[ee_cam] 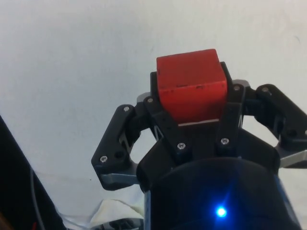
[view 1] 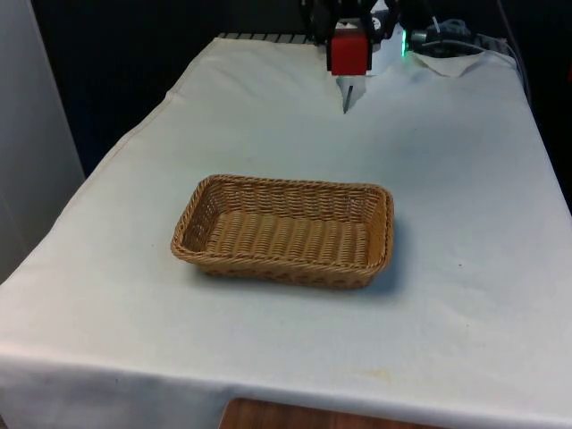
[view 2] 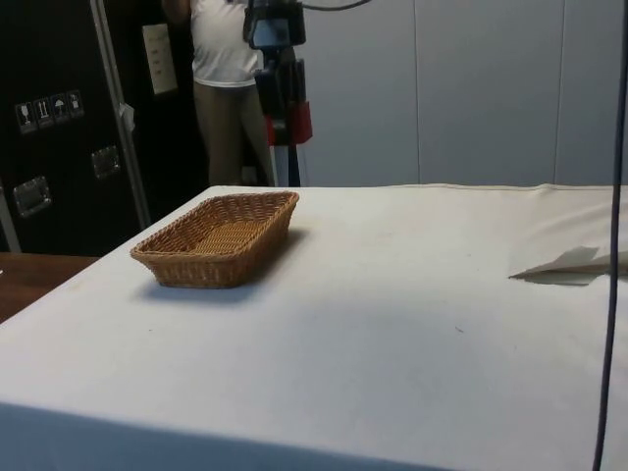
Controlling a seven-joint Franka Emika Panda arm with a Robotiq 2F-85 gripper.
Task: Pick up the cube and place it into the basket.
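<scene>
A red cube (view 1: 349,59) hangs in the air above the table, just past the basket's far edge. My gripper (view 1: 349,37) is shut on the cube, its black fingers (ee_cam: 154,103) pressed against two opposite sides of the cube (ee_cam: 192,84). In the side view the gripper (view 2: 285,118) hangs high above the cloth, with the cube (view 2: 304,122) showing red between the fingers. The oblong wicker basket (view 1: 290,185) rests in the middle of the table with nothing in it; in the side view the basket (view 2: 218,263) lies towards the left.
A raised fold in the white cloth (view 1: 347,96) lies well beyond the gripper, and the same fold (view 2: 569,263) shows in the side view. Cables and gear (view 1: 447,36) sit at the far right corner. A person (view 2: 221,59) stands behind the table.
</scene>
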